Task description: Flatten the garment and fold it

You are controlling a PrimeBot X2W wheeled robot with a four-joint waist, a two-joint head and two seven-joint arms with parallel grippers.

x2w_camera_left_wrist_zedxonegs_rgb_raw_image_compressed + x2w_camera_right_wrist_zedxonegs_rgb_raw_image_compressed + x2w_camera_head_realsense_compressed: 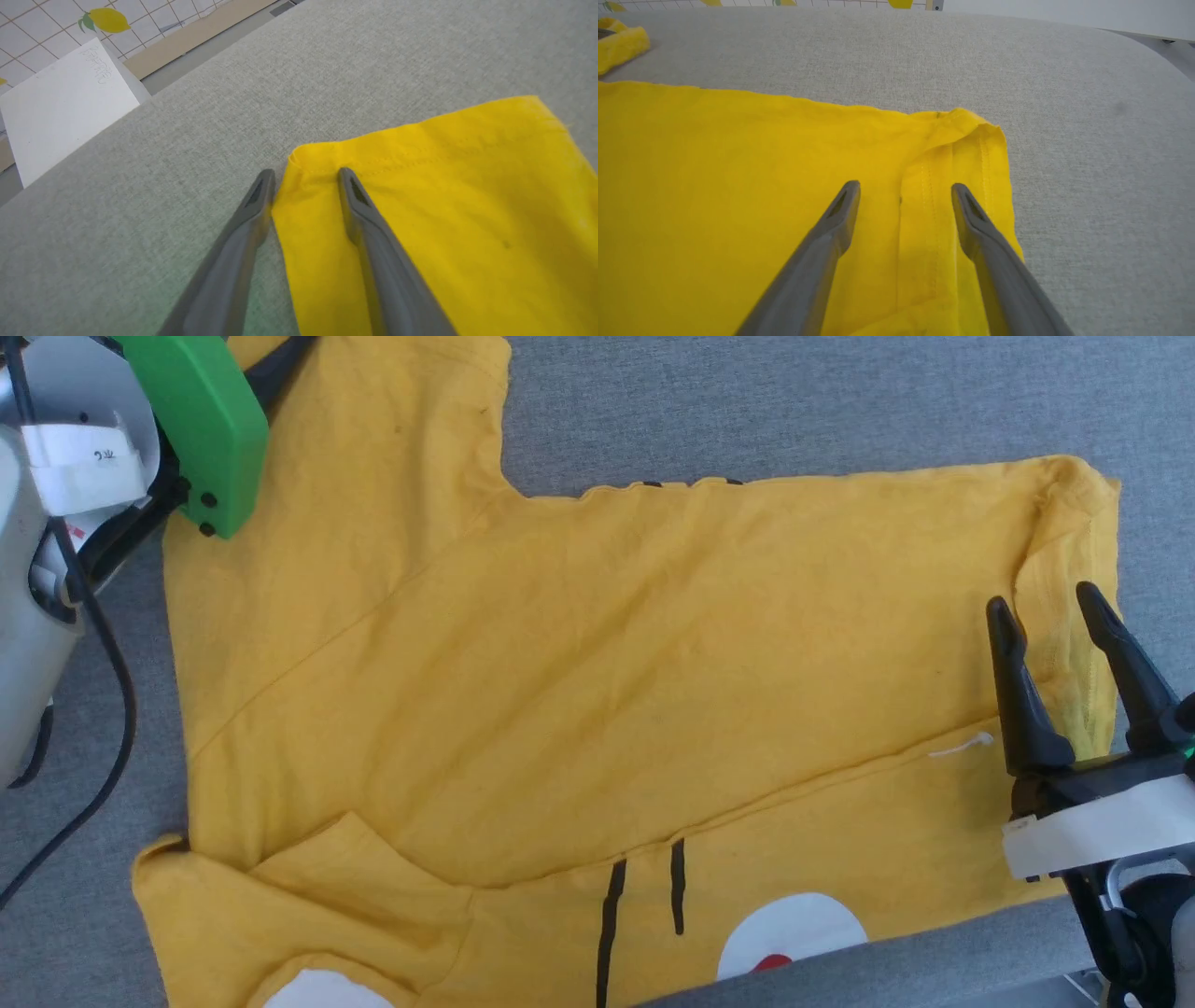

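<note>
The garment (597,663), a bright yellow T-shirt, lies spread on the grey table, plain side up. Along its near edge show black stripes (611,915) and a white patch (794,929) with a red dot. My left gripper (307,173) is open at the far left sleeve. Its fingers straddle the corner of the sleeve hem (420,140), one finger on the bare table and one on the cloth. In the head view that spot lies past the top edge. My right gripper (1044,599) stands open over the stitched hem (934,186) at the shirt's right end, holding nothing.
The grey fabric table (794,401) extends beyond the shirt on the far side and the right. A white board (60,107) and a tiled floor with lemon prints (107,21) lie past the table's edge. A black cable (112,709) hangs by my left arm.
</note>
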